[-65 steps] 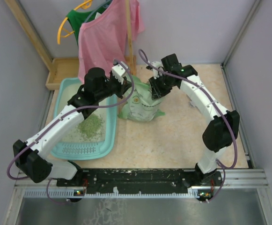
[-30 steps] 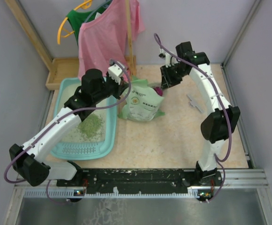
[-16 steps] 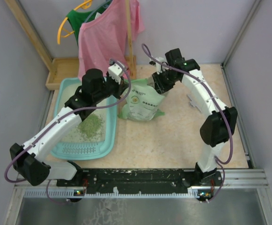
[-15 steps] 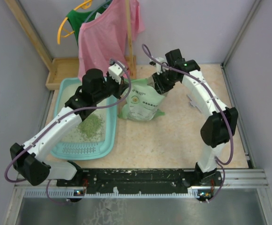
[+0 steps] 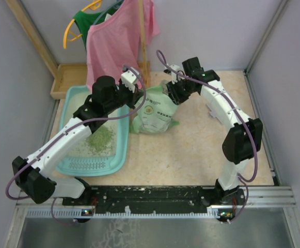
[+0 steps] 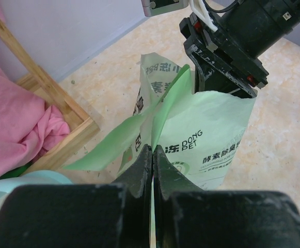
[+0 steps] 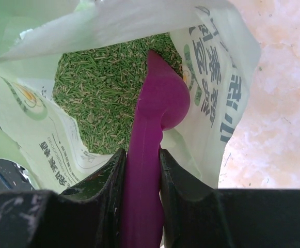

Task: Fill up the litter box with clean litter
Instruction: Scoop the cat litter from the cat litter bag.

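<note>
Beige worktop [image 5: 191, 155] w/ two arms bolted at its near edge. Litter box [image 5: 67, 106] lies flat at left of worktop, long side running front to back, grille strip at near end; a small heap of litter [image 5: 100, 138] sits on its whitish base, approx mid-box toward the right wall, the rest of the base bare. Pink shirt [image 5: 113, 41] hangs at the back, its hem over the box's far end. Left arm [image 5: 62, 139] stretches over the box toward the bag [image 5: 157, 111]; right arm [image 5: 227, 111] bends in from the other side. Bag is pale green, printed, just right of the box, mouth open. Wooden tray [image 5: 69, 77] is behind the box, far-left corner. Left jaws are pressed together, pinching a thin flap of the bag's top edge, lifted. Right jaws are clamped on the handle of a magenta scoop [image 7: 155, 113], partly spread by it; scoop bowl is inside the bag's mouth, over the granules. More litter [image 7: 98, 98] fills the bag's bottom; can't tell if the scoop tip touches it.
</note>
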